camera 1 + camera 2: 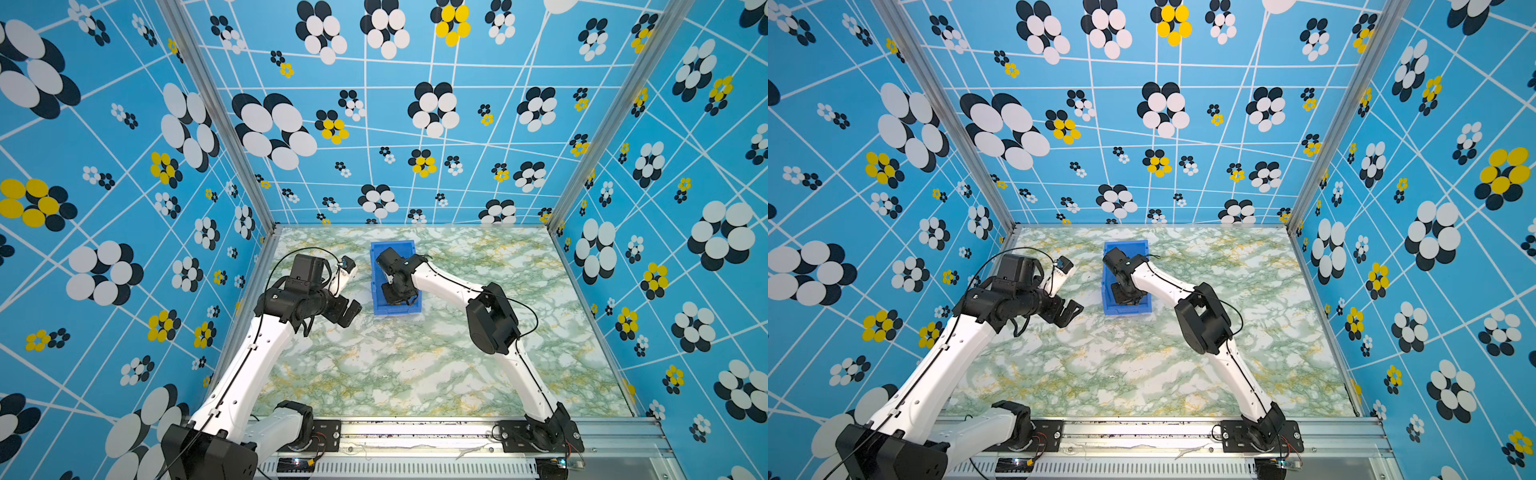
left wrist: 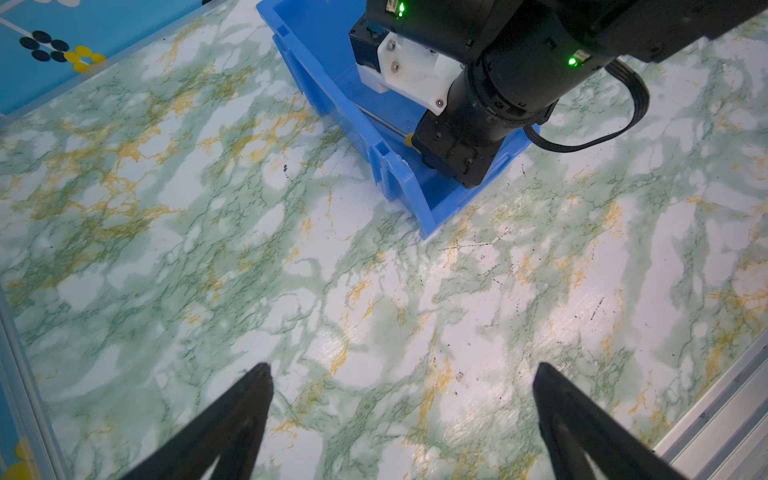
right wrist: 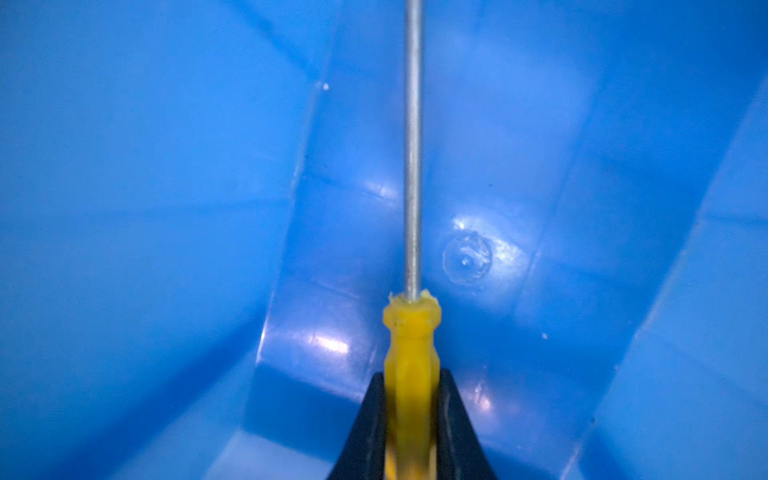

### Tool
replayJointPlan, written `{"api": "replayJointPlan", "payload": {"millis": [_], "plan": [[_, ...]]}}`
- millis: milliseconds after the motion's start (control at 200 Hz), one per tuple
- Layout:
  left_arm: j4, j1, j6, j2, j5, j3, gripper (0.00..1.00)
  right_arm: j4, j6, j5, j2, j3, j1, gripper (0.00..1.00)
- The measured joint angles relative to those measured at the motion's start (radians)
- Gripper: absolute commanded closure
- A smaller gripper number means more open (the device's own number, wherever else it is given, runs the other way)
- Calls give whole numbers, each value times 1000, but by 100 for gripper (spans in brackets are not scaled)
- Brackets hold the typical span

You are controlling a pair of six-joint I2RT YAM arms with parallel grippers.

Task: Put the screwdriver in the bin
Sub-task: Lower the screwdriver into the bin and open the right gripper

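Two arms in view, only one w/ a load: the right gripper is clamped on the yellow handle of the screwdriver. Its jaws pinch the handle from both sides, w/ the thin shaft running out ahead of the fingertips. The screwdriver is down inside the bin, blue walls all round it in the right wrist view. Can't tell if the tip touches floor or wall, since it runs out of frame. In both top views the right gripper sits in the bin's end nearer the arm bases, and the bin stands on the marble-look table. The left gripper hangs near the bin but apart from it, jaws spread wide, nothing btwn them. Handling, my read: a light, stiff tool. The hard plastic handle is prob. a bit slick and rounded, so it could twist in a pinch or roll once freed. The shaft gives poor purchase, so the handle is the place to hold, approx mid-length for balance. Not fragile, so a short drop onto the bin floor should do no harm. Task looks nearly done, only the letting go is left.
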Motion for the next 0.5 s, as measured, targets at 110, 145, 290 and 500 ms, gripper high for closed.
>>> {"api": "replayJointPlan", "payload": {"millis": [110, 145, 290, 500], "plan": [[0, 0, 0, 0, 3, 1, 1, 0, 1, 0, 0, 3, -4, 77], [0, 0, -1, 0, 5, 1, 1, 1, 2, 0, 0, 3, -5, 76], [0, 0, -4, 0, 5, 2, 1, 1, 4, 0, 0, 5, -6, 72], [0, 0, -7, 0, 5, 2, 1, 0, 3, 0, 0, 23, -7, 65]]}}
